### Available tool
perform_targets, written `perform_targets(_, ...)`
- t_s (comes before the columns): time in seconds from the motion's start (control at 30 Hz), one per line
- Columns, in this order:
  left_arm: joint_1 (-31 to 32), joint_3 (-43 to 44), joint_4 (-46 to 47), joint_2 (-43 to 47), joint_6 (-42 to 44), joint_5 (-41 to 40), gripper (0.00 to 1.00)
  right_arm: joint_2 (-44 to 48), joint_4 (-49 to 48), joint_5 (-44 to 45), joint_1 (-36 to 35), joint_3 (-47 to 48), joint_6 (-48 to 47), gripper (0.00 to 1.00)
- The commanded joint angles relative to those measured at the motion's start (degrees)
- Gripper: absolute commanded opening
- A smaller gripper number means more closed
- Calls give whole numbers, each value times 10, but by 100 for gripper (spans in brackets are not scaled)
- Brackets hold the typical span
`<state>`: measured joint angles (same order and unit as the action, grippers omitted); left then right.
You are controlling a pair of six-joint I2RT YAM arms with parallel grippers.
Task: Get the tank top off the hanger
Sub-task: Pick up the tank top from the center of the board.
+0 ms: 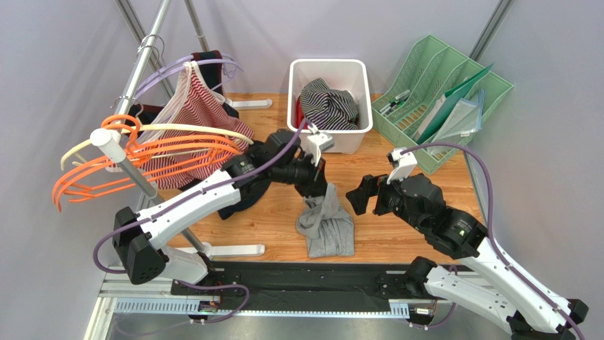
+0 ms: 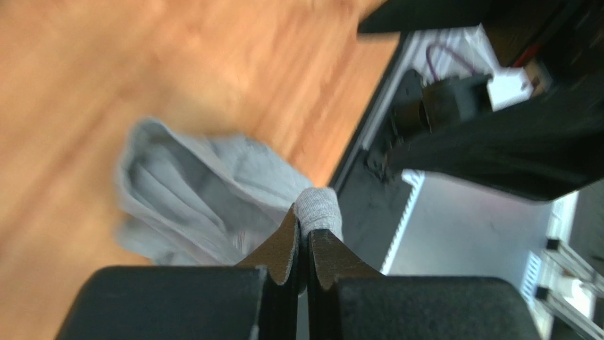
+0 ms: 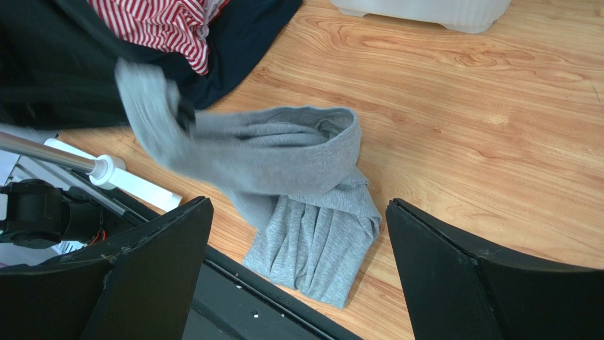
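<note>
The grey tank top [image 1: 326,228] hangs from my left gripper [image 1: 317,185] and bunches in folds on the wooden table. It touches no hanger. In the left wrist view the left gripper [image 2: 306,223] is shut on a strap of the tank top [image 2: 205,191], and a loop of grey cloth pokes out past the tips. My right gripper [image 1: 360,195] stands open just right of the cloth with nothing between its fingers. The right wrist view has that gripper [image 3: 298,204] over the folded tank top [image 3: 312,234]. Bare orange hangers [image 1: 142,166] and a cream hanger [image 1: 177,129] hang on the rack at left.
A red-and-white striped garment [image 1: 191,106] hangs on a purple hanger [image 1: 170,71] from the rack pole [image 1: 138,67]. Dark navy cloth [image 1: 237,205] lies under my left arm. A white bin [image 1: 354,71] holding striped clothes and a green file rack [image 1: 454,78] stand at the back.
</note>
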<state>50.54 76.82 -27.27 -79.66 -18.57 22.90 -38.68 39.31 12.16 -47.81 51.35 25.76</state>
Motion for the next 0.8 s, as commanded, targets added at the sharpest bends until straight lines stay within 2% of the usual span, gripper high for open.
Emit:
perform_targets(0.0,24,-102,96,52,-80,41,0,-35,12,36,1,-3,35,100)
perform_targets(0.07,39,-139,132,64,-116,45,0,-52,16,47,2,-4,56,100)
perform_targets(0.1,42,-175,181,70,-130,50,0,-66,16,51,2,-9,61,100)
perform_targets(0.17,50,-219,259,51,-174,74,0,-79,14,58,3,-17,83,100)
perform_targets(0.23,54,-238,295,29,-193,85,0,-95,17,80,4,-27,111,100)
perform_targets(0.47,73,-308,388,-35,-234,81,0,-87,29,102,27,-61,177,100)
perform_targets(0.57,90,-307,385,-45,-230,81,0,-92,21,102,44,-74,187,100)
perform_targets(0.67,101,-310,363,-33,-220,66,12,-111,8,88,62,-79,195,100)
perform_targets(0.7,106,-312,357,-25,-217,60,26,-116,4,74,67,-79,199,100)
perform_targets(0.77,110,-318,335,5,-206,45,37,-131,-9,56,84,-80,198,100)
